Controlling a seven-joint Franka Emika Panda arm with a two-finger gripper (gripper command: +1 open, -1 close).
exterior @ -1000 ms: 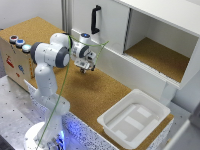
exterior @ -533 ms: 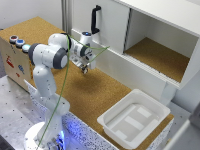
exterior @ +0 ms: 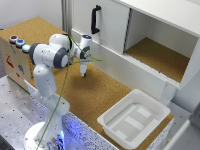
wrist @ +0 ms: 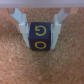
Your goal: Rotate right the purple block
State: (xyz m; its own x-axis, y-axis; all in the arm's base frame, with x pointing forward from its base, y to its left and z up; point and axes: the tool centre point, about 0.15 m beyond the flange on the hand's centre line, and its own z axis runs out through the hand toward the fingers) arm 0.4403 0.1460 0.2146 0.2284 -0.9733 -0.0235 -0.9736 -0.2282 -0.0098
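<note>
Ext view evenly bright, soft diffuse light, faint shadows on cork desk (exterior: 100, 95), blue glow at robot base (exterior: 67, 134), whole frame low-res & soft w/ blurred corners; wrist view dimmer, warm cast, grainy, purple block (wrist: 40, 37) blurry, dark shadow under it, claw (wrist: 39, 22) fingers washed pale.

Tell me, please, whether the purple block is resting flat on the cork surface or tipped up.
Neither, as far as shows: in the wrist view the purple block is held above the cork surface, between the gripper's fingers.
</note>
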